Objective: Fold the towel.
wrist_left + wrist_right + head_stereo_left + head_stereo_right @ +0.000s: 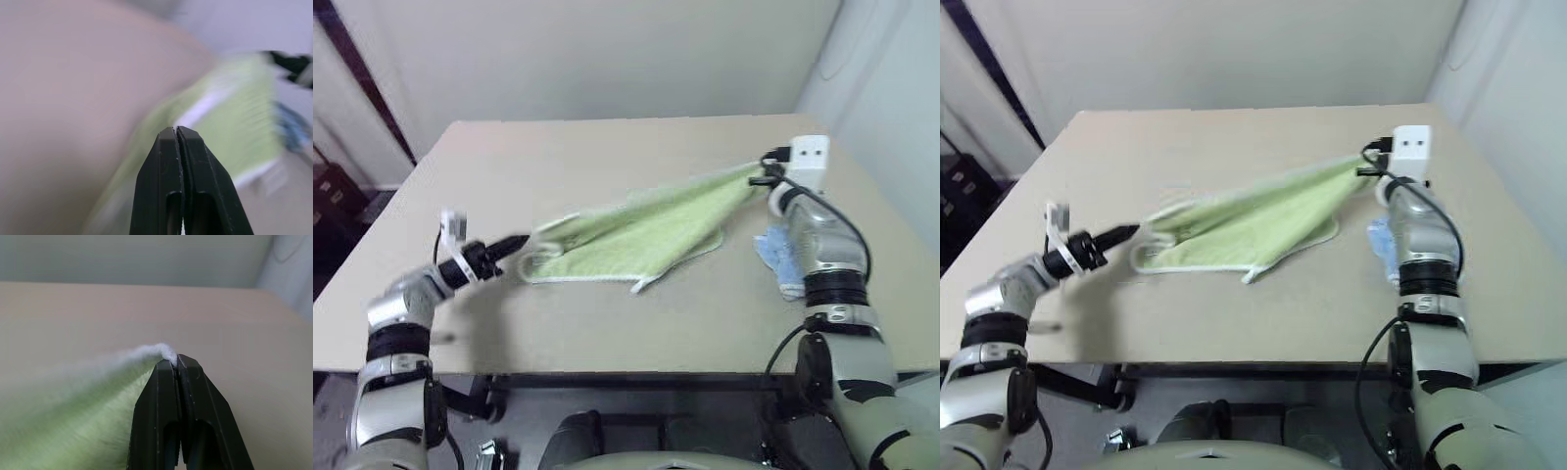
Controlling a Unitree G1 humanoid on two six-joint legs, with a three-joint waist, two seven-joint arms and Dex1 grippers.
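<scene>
We see the table [607,157] bare across its far half and along the near edge, leaving room around the cloth. The green towel [636,235] lies mid-table, bunched, its white-stitched edge curling at the near left, one corner drawn up to the right. Our right gripper [176,361] is clamped on that raised corner. Our left gripper [514,244], fingers pressed together and holding nothing, sits just beside the towel's left edge. A small blue cloth [781,257] lies beside the right arm.

head eyes overlooking table [607,157], wrist views close, left perhaps sideways
</scene>
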